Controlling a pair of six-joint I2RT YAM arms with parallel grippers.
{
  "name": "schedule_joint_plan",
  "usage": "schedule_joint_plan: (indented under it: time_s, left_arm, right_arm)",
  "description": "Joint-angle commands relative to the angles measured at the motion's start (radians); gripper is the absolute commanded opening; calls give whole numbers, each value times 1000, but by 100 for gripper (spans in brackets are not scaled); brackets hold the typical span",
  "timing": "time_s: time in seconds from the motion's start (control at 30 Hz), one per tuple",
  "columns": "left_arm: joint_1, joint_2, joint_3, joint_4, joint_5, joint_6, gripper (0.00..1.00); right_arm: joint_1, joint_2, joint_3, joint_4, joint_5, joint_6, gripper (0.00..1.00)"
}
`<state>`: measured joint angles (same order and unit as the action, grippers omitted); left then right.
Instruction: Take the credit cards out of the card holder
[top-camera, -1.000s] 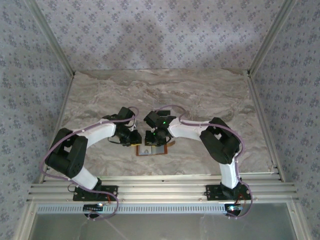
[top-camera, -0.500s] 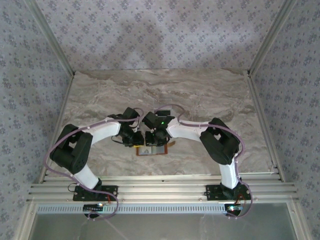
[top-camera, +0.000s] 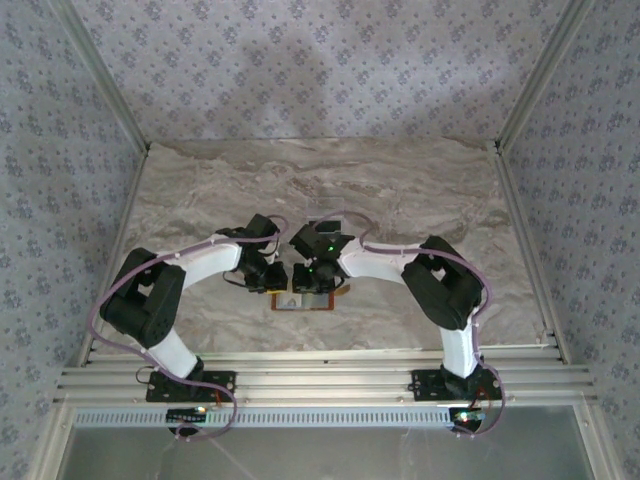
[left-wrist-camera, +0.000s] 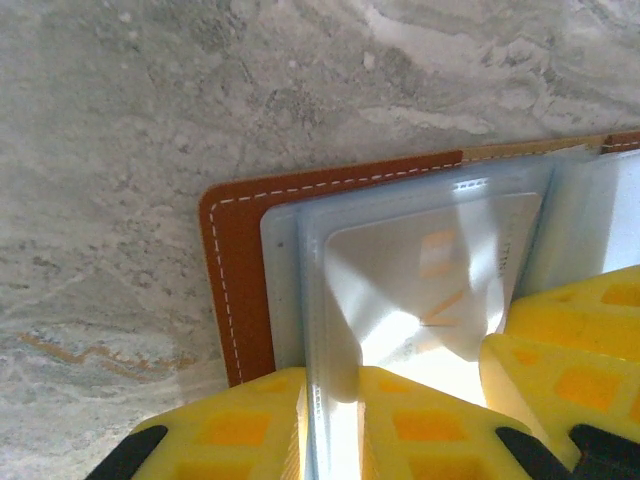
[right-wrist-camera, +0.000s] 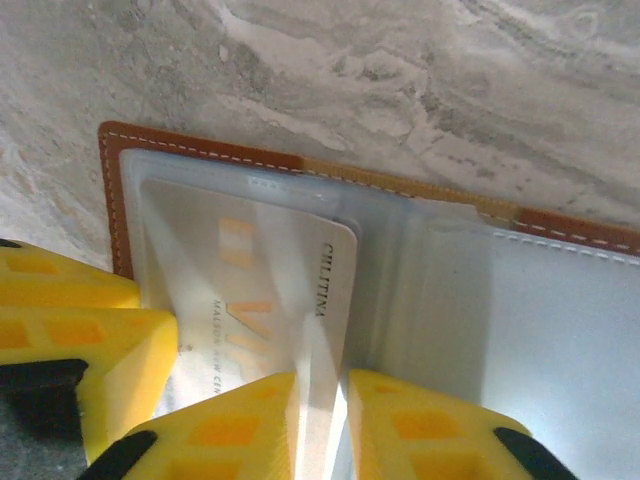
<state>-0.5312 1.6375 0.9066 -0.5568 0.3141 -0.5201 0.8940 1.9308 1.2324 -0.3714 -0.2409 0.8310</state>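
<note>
Right wrist close-up: right claw (right-wrist-camera: 320, 395) nipped narrow on thin whitish credit card (right-wrist-camera: 250, 280), likely stiff and slick, best gripped at exposed edge, left claw (left-wrist-camera: 335, 385) narrowly pinching card holder (left-wrist-camera: 235, 290) pocket.

A marble-patterned table (top-camera: 400, 190), grey and beige with darker veins, spans the middle of the overhead view. Directly on it, at lower centre of that view, the brown leather card holder (top-camera: 310, 303) lies opened flat, its white-stitched border resting on the stone.
</note>
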Motion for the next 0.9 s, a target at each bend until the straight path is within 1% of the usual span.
schedule_joint_plan:
  time_s: [0.0, 0.07, 0.13, 0.37, 0.53, 0.73, 0.87]
  left_arm:
    - [2, 33, -6, -46, -69, 17, 19]
    - [2, 33, -7, -45, -67, 17, 19]
    - [1, 35, -7, -45, -64, 16, 19]
    - [2, 40, -6, -40, -61, 15, 18]
    - [2, 42, -9, -37, -59, 15, 18]
    - [2, 45, -13, -35, -61, 14, 18]
    - [2, 56, -14, -32, -60, 11, 18]
  right_arm:
    - [-17, 5, -31, 35, -53, 39, 26]
    - [-21, 5, -31, 34, -56, 40, 28]
    - [-25, 1, -76, 74, -85, 47, 28]
    - [-58, -44, -207, 340, -195, 117, 24]
    - [-91, -50, -320, 622, -300, 181, 23]
    - [-118, -49, -408, 842, -350, 245, 20]
    - [-131, -58, -452, 945, -369, 269, 18]
